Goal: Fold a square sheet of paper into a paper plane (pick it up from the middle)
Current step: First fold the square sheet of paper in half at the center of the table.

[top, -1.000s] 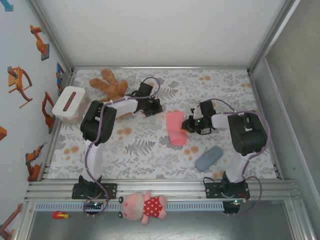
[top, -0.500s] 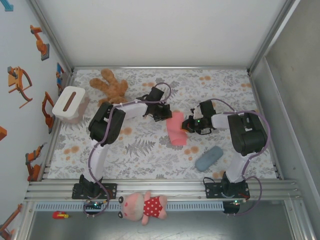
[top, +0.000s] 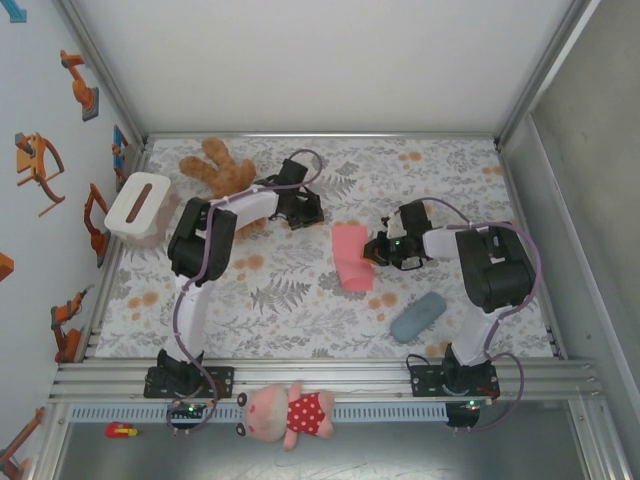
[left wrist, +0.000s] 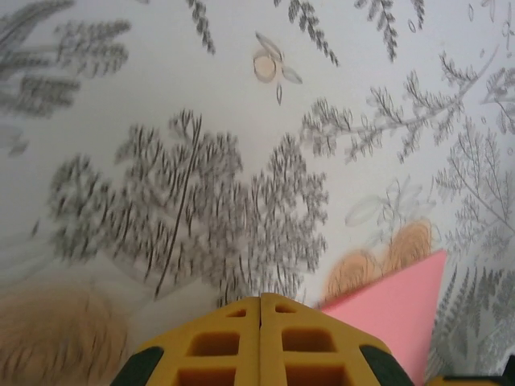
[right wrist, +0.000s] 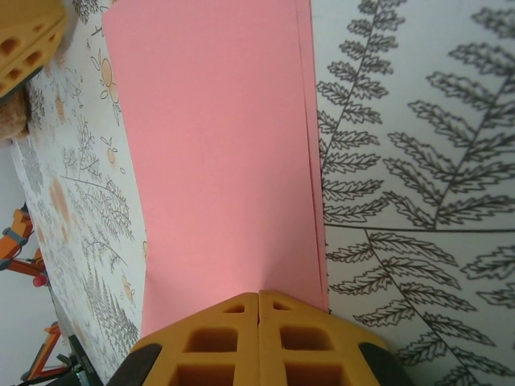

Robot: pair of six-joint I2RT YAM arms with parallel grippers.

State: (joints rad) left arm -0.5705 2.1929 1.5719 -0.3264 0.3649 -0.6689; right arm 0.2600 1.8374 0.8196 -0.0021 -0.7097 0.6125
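Observation:
The salmon-pink square sheet of paper point(top: 352, 257) lies on the patterned table, folded over into an oblong. Two layered edges run along its right side point(right wrist: 217, 161). My right gripper point(top: 376, 250) is shut, its yellow fingertips point(right wrist: 259, 294) resting on the sheet's right side. My left gripper point(top: 312, 211) is also shut and empty, above the cloth to the upper left of the sheet. A pink corner of the sheet point(left wrist: 394, 310) lies just right of the left gripper point(left wrist: 260, 298). A paper plane is out of view.
A brown teddy bear point(top: 218, 170) lies at the back left beside a white box point(top: 138, 205). A grey-blue pouch point(top: 418, 316) lies in front of the right arm. A pink plush toy point(top: 290, 412) rests on the front rail.
Half a second ago the left gripper had reached right to the sheet's upper-left corner; it has drawn back left. The right gripper and the sheet have not moved.

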